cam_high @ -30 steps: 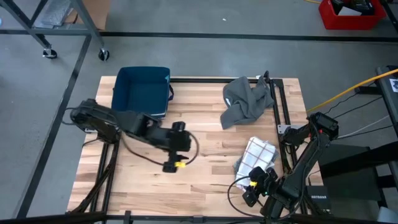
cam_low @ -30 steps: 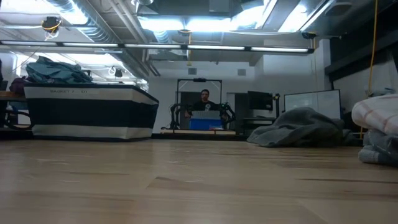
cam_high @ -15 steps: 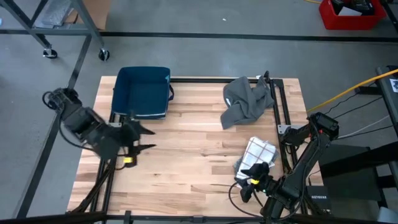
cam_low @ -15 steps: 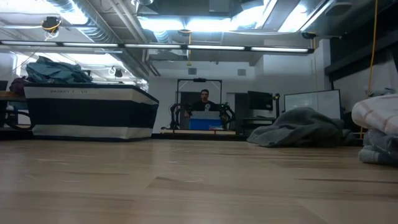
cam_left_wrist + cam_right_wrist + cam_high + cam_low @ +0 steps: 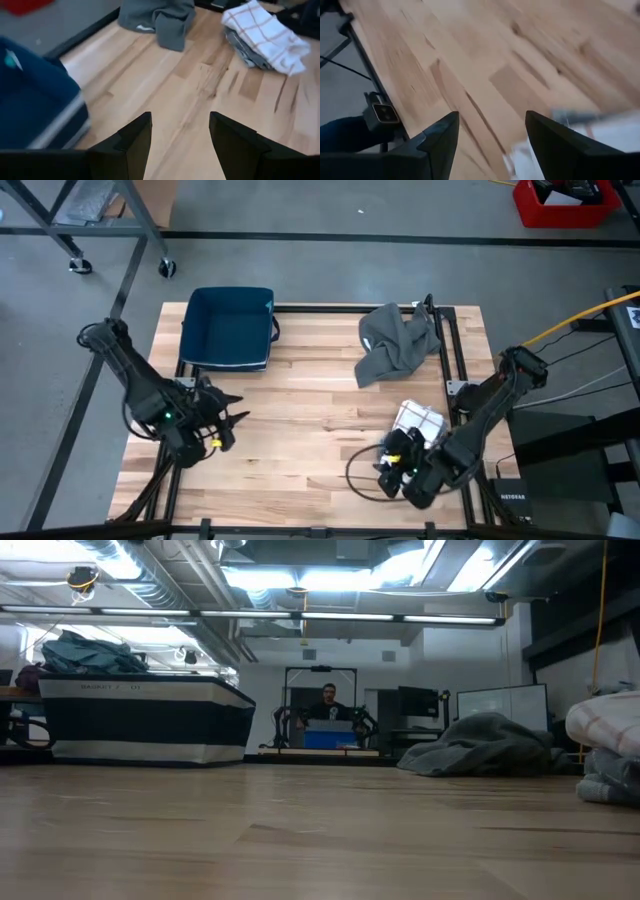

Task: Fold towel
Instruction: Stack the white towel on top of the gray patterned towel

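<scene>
So, vs the earlier frames:
table: wooden top, unchanged; nothing on it has shifted.
bin: dark blue, back-left corner, same spot.
grey towel: crumpled heap at the back right, same spot, untouched.
checked towel: white with red lines, folded on a grey cloth near the right edge, same spot.
left arm: a second ago it reached out over the middle of the table; now pulled back to the left edge.
left gripper: front-left, just in front of the bin, pointing toward the middle; fingers spread apart, holding nothing.
right arm: was already at the checked towel; has only shifted a little and risen.
right gripper: just in front of the checked towel, well above the wood; fingers apart, holding nothing; not touching the towel.
low view: no gripper in it; person far back in the room, same as before.
</scene>
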You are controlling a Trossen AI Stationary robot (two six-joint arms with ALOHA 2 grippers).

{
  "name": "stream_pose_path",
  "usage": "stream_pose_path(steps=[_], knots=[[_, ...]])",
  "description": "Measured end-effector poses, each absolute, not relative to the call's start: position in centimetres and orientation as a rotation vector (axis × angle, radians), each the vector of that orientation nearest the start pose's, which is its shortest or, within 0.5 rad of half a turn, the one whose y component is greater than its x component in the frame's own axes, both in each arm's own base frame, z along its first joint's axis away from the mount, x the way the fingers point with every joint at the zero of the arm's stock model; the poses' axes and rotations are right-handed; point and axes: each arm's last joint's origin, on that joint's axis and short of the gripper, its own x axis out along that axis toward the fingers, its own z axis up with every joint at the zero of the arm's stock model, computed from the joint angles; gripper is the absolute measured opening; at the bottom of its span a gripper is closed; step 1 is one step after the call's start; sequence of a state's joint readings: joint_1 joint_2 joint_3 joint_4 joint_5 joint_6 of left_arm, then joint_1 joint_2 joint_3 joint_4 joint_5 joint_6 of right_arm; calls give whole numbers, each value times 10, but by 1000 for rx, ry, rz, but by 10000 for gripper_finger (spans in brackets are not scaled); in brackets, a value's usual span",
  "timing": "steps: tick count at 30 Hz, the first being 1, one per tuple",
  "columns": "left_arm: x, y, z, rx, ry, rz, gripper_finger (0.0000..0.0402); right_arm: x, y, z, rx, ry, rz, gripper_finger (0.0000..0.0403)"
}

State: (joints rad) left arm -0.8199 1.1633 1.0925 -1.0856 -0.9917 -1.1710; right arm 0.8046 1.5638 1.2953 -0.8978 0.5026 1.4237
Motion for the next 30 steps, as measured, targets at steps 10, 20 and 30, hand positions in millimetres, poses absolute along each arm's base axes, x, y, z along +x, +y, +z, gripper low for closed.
stream_pose_path(steps=[10, 20, 30], knots=[[169, -129, 273, -400, 407, 541, 189, 250, 211, 278, 733, 848, -287, 234], [177, -122, 263, -392, 395, 571, 189, 246, 209, 265, 695, 908, -381, 232], [179, -123, 263, -410, 384, 566, 189, 221, 189, 253, 617, 1127, -673, 138]])
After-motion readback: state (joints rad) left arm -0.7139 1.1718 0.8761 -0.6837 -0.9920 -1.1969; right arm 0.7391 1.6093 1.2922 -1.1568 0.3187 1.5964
